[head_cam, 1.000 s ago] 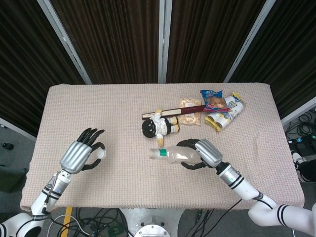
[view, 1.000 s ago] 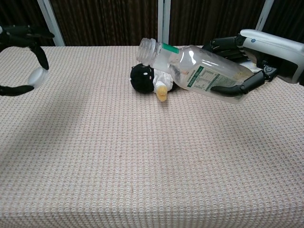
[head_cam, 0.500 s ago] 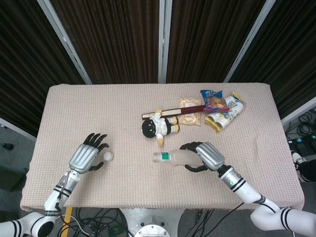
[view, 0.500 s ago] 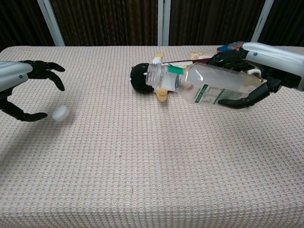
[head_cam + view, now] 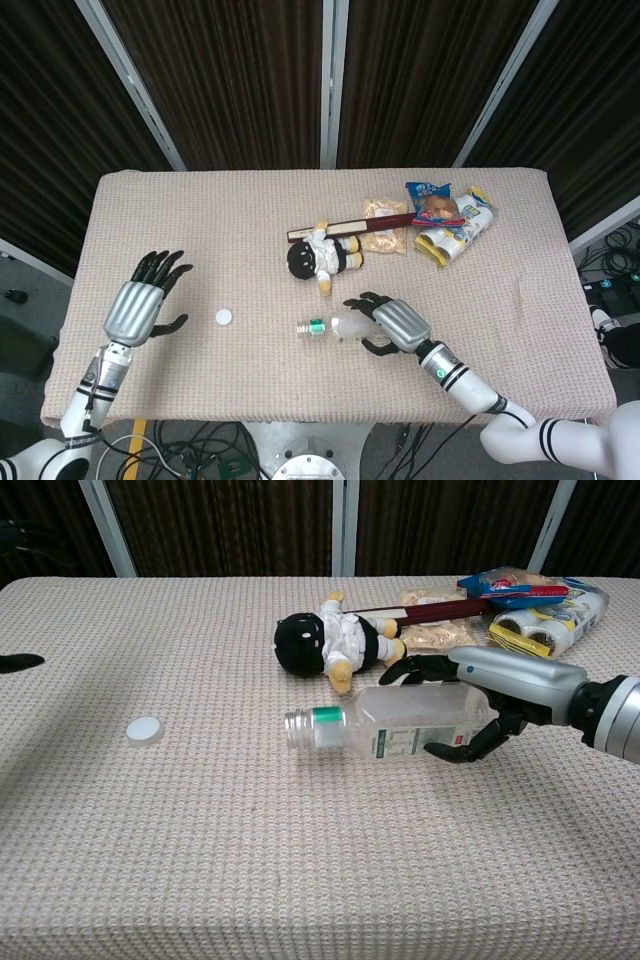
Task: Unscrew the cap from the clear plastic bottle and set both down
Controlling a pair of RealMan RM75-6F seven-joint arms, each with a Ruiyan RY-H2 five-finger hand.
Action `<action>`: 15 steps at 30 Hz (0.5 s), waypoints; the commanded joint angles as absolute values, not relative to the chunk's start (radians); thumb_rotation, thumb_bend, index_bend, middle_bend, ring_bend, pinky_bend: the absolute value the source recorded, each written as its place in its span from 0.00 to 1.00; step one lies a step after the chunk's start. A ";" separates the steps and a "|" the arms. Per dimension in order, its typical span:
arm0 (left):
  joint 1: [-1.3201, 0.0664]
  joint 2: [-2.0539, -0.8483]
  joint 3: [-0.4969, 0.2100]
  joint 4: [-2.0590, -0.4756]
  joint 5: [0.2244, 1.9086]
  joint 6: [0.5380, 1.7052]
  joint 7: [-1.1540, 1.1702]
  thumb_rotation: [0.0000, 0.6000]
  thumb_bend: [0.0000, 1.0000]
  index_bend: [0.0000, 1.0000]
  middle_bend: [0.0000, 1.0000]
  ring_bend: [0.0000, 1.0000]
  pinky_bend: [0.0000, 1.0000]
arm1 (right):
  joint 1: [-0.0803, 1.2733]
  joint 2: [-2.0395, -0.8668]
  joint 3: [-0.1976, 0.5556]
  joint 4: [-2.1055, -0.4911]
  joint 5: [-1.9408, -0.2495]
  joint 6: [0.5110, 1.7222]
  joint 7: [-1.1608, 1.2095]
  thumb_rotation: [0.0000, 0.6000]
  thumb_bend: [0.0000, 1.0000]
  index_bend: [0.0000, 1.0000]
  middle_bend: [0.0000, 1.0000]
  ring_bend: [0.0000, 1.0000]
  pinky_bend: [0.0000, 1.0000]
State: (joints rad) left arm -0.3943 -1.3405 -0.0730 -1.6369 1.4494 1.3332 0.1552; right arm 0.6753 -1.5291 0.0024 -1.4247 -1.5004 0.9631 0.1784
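Dark curtains hang behind the table (image 5: 150, 240), covered in a beige woven cloth. On it, near the front, the clear plastic bottle (image 5: 390, 725) lies on its side, uncapped mouth pointing left, the right hand (image 5: 495, 695) open around its base. Left hand (image 5: 140, 305) hovers with fingers spread, holding nothing. Between them, the white cap (image 5: 144, 729) rests flat, apart from both. Behind the bottle lies a small doll (image 5: 330, 645).

A small doll (image 5: 325, 256) with a black head and white outfit lies on its side mid-table on the beige woven tablecloth (image 5: 180, 220). Just behind it — a dark red stick-like item (image 5: 345, 227), beside a clear bag of pale snacks (image 5: 385, 213). Further right, near the table's corner, colourful snack packets (image 5: 450, 220) are bunched together.
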 commanded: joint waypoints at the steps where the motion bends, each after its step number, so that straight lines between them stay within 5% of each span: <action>1: -0.359 -1.308 -0.070 -1.663 1.475 1.387 0.138 1.00 0.20 0.16 0.04 0.02 0.00 | 0.668 -1.519 0.004 -1.453 -1.499 0.974 0.160 1.00 0.33 0.00 0.04 0.00 0.07; 6: -0.315 -1.261 -0.067 -1.675 1.474 1.438 0.111 1.00 0.19 0.16 0.04 0.02 0.00 | 0.623 -1.433 0.008 -1.525 -1.543 1.086 0.177 1.00 0.33 0.00 0.00 0.00 0.03; 15: -0.194 -1.198 -0.047 -1.577 1.405 1.517 0.017 1.00 0.18 0.17 0.04 0.02 0.00 | 0.465 -1.196 0.005 -1.621 -1.543 1.317 0.129 1.00 0.33 0.00 0.10 0.00 0.04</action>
State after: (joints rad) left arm -0.2161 -1.2091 -0.0535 -1.5980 1.4252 1.5028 0.0365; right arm 0.5126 -1.2493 0.0086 -1.5890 -1.5435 1.2666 0.1453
